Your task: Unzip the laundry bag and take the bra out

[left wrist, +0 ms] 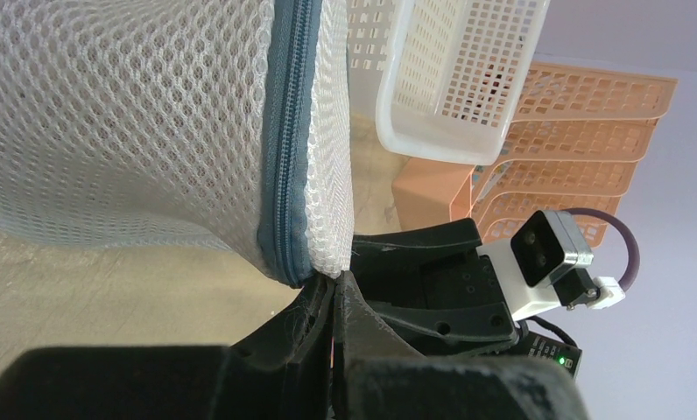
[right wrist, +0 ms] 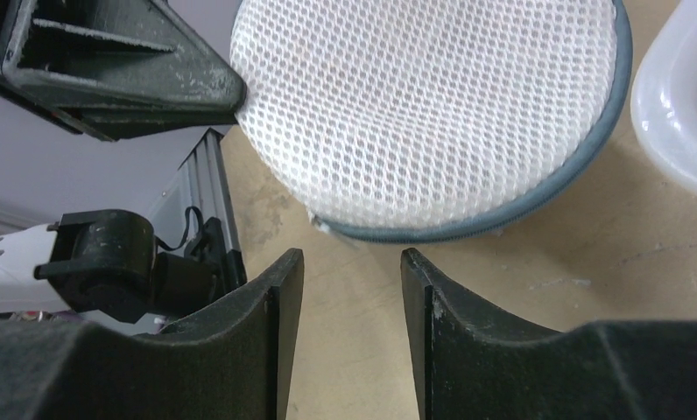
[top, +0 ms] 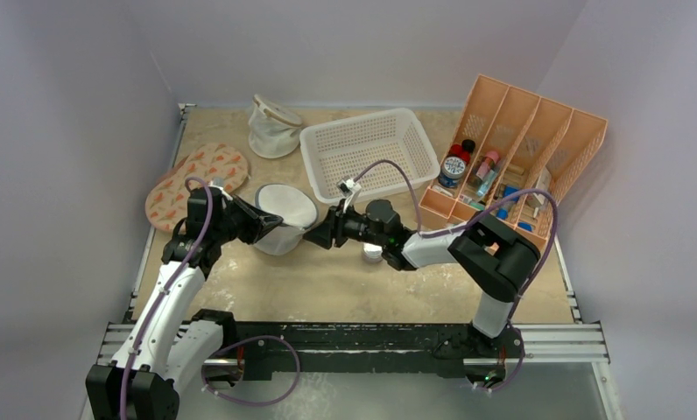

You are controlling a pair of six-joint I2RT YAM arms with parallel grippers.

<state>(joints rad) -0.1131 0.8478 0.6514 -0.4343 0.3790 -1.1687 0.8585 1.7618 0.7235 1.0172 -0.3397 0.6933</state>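
Note:
The laundry bag (top: pixel 285 214), a round white mesh drum with a grey-blue zipper rim, sits zipped left of the table's centre. My left gripper (top: pixel 259 226) is at its left side, jaws shut on the mesh edge beside the zipper (left wrist: pixel 284 175); the pinch shows in the left wrist view (left wrist: pixel 336 282). My right gripper (top: pixel 317 236) is open and empty just right of the bag, fingers apart over bare table (right wrist: pixel 352 262). The bag (right wrist: pixel 424 114) lies just ahead of it, with a small zipper tab (right wrist: pixel 323 226) at the near rim. The bra is hidden.
A white plastic basket (top: pixel 369 157) stands behind the bag. An orange divided organizer (top: pixel 520 166) holds bottles at the right. A white mesh pouch with tan rim (top: pixel 273 127) is at the back. An orange-patterned oval pad (top: pixel 196 185) lies at the left. A small round jar (top: pixel 373 254) sits under my right arm.

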